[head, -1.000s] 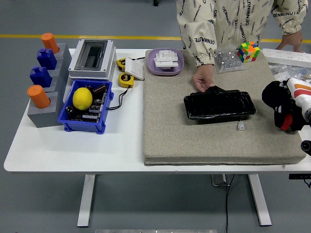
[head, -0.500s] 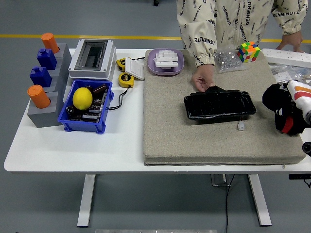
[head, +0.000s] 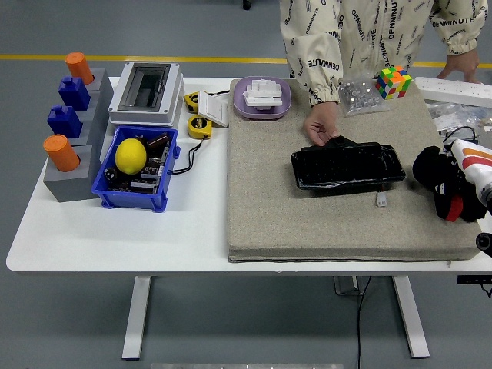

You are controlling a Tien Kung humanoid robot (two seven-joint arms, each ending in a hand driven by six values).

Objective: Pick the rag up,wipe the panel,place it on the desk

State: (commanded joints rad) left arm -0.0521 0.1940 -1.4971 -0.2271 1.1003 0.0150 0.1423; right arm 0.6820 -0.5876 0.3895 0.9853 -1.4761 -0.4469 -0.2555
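The panel [head: 347,167] lies long axis left-right at nine o'clock from my right hand [head: 443,184], whose finger state I cannot tell.

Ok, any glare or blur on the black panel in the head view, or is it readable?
Head view: sharp and evenly lit, shadows soft. The black panel shows small glossy highlights, its edges still clear. The person's hand at its far-left corner is crisp. The right hand, cut off at the picture's right edge, is bright, but dark and hard to read around the fingers.
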